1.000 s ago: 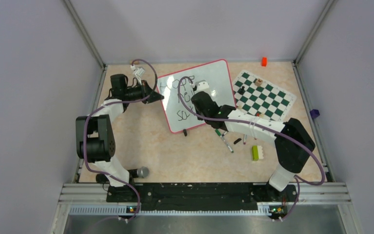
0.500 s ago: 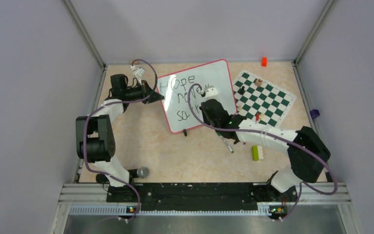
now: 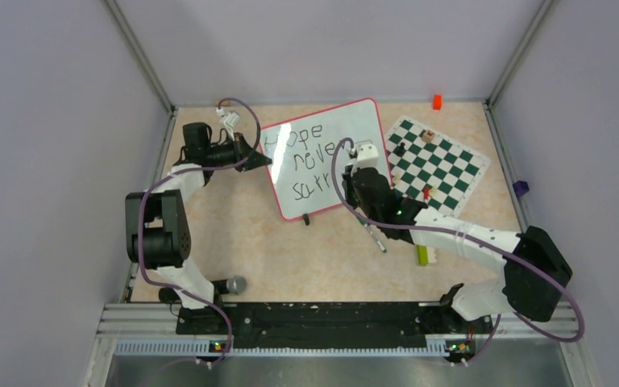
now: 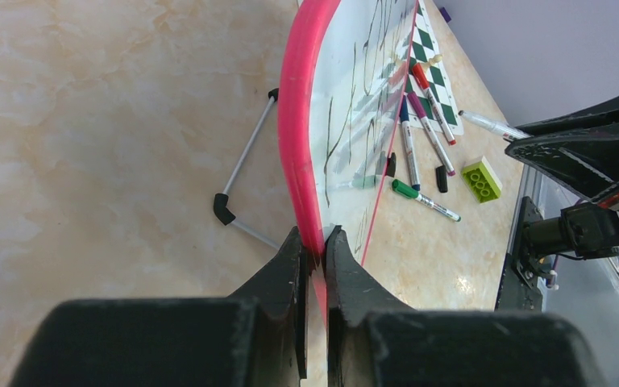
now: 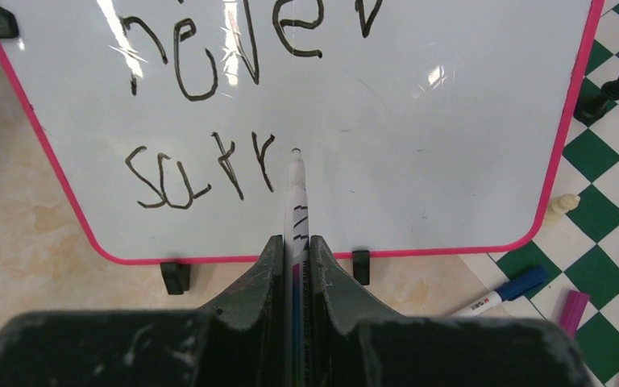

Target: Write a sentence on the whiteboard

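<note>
Pink-rimmed whiteboard point(image 3: 355, 121), top external: propped on a wire stand point(image 4: 246, 161), chess mat point(image 3: 439, 157) just to its right, loose markers point(image 3: 376, 238) off its near-right corner. Reads "Hope / never / surr" for the sentence point(image 3: 306, 161); judged partway through the third line. Right arm point(image 3: 451, 234) reaching over the board's near-right part, left arm point(image 3: 161, 218) at its left edge.

Left wrist: left gripper point(image 4: 314, 238) pinched tight on the board's pink rim, bracing it.

Right wrist: right gripper point(image 5: 294, 242) clamped on a marker point(image 5: 297, 185), long axis pointing straight up the board face, tip just right of the last "r". Cannot tell whether tip touches the surface. Blank board to the right of the tip; next letter judged to go there, rightward along the third line, right arm only.
</note>
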Controlling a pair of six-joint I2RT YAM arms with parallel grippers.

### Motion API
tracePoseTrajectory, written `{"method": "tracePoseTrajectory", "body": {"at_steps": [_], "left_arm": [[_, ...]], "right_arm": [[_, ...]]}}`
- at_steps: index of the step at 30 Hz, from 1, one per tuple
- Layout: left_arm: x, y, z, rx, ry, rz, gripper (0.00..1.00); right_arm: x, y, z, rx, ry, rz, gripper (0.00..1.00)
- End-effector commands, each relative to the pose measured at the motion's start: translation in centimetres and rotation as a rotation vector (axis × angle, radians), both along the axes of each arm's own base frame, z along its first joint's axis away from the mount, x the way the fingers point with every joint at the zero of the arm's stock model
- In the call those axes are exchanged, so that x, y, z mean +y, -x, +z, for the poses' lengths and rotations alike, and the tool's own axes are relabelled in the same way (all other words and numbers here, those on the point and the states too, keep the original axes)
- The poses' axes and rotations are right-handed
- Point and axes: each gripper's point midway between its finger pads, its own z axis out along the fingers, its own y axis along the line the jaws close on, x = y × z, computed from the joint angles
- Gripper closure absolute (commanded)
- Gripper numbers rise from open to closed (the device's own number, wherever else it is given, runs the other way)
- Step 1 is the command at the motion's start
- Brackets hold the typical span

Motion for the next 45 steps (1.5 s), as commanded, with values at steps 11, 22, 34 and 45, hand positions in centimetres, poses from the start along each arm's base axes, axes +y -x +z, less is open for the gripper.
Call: {"method": "tracePoseTrajectory", "body": {"at_steps": [11,22,34,45], "left_arm": [[1.2,-1.5,-3.8,-0.037,-0.17,0.092,1.0],[1.2,-1.5,-3.8,-0.037,-0.17,0.092,1.0],[1.2,-1.5,-3.8,-0.039,-0.17,0.093,1.0],[1.3,-1.4,-3.9,-0.037,-0.172,0.097,1.0]], "right_arm": [[-0.6,-1.3,1.0,0.011,-0.025,-0.08,1.0],[0.1,-1.1,-0.1,0.089,0.012,-0.003,1.0],[0.3,-1.3,-1.2,0.184,0.062,-0.003,1.0],[0.4,-1.1,-1.0,0.221,0.067,0.013,1.0]]}}
